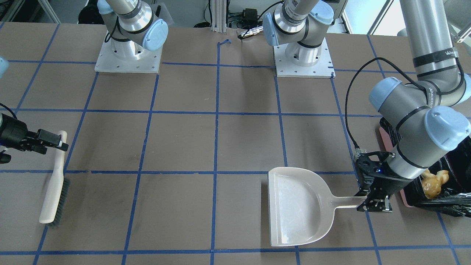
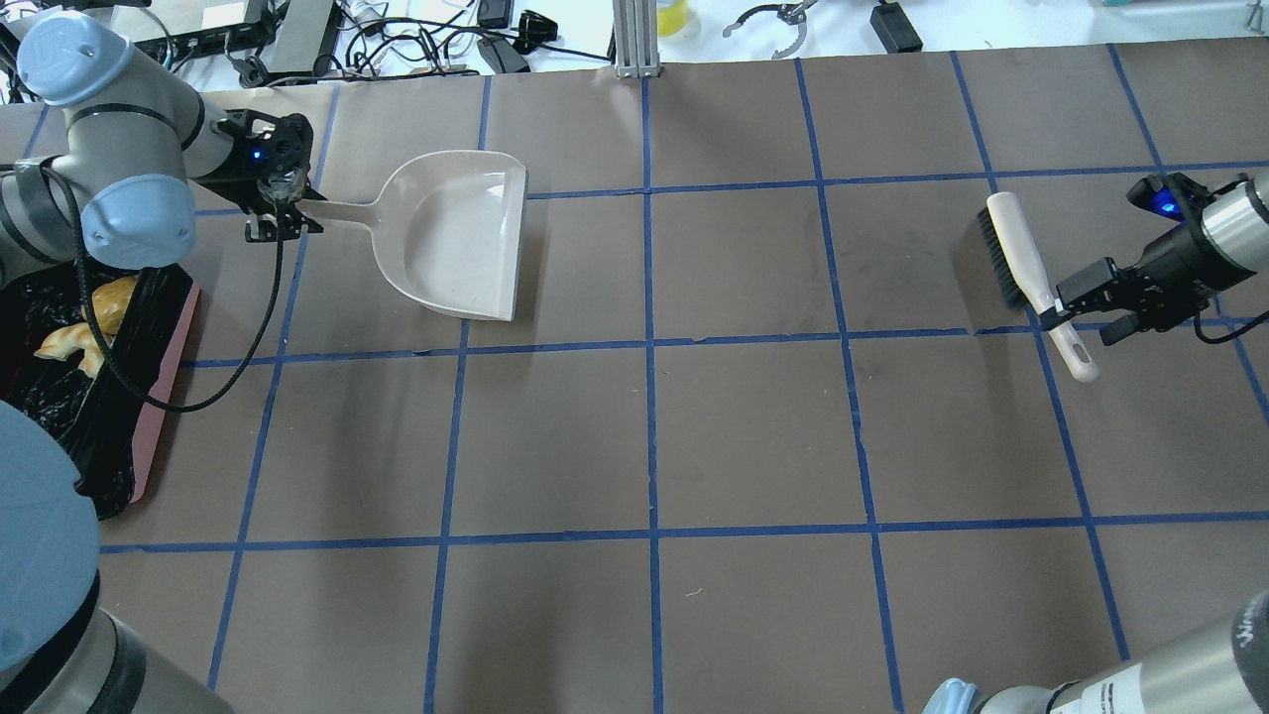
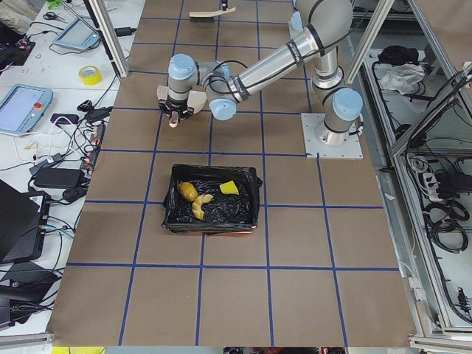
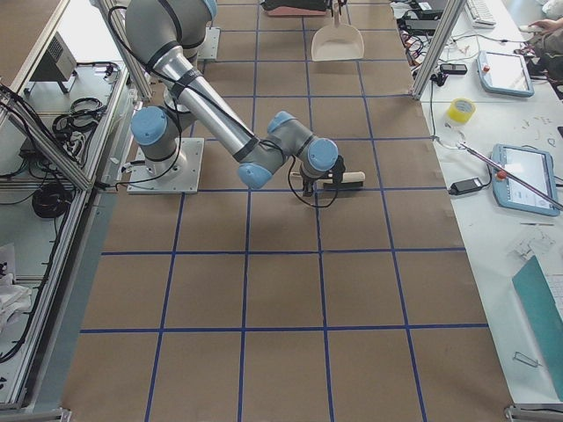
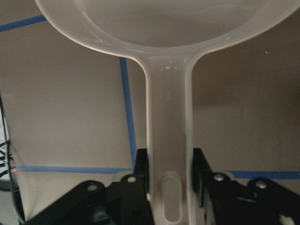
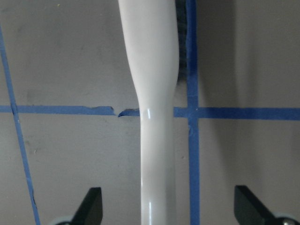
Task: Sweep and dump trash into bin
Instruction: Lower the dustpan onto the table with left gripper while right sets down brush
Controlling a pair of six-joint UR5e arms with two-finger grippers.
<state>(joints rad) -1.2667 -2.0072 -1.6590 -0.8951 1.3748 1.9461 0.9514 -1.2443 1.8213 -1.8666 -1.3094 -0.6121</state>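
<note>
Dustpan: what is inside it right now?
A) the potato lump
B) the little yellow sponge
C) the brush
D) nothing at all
D: the dustpan is bare inside, and the three pieces of trash lie in the bin.

Wide table (image 2: 644,436) room lies between dustpan (image 2: 461,233) and brush (image 2: 1021,258).
</note>
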